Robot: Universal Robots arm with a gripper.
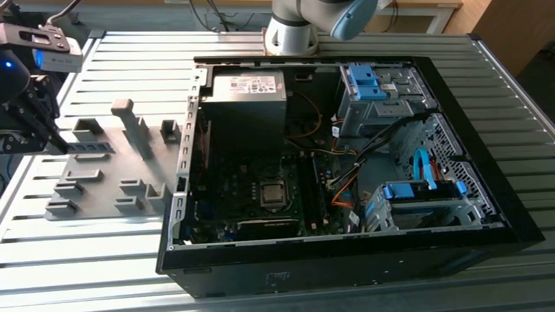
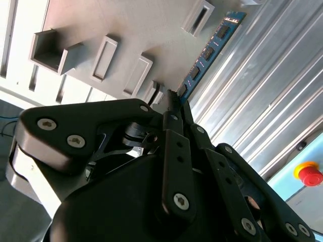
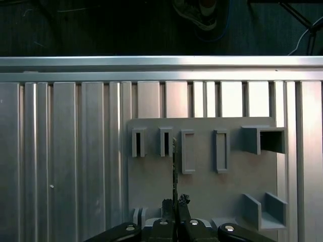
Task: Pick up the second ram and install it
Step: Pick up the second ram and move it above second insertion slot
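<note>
Here, clamped shut on one end of the second ram (image 2: 207,53): the fingers (image 2: 173,121) of the gripper (image 2: 174,97). Seen edge-on in the first wrist view, a thin blue stick held over the grey holder tray (image 3: 202,191). Hovers at the exterior view's left, well apart from the open computer case (image 1: 347,253) on the slatted bench (image 1: 130,71).

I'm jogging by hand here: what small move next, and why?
Probably lift straight up first: the gripper looks shut on the second ram, which hangs over the grey holder tray, whose upright posts stand between it and the open case.
</note>
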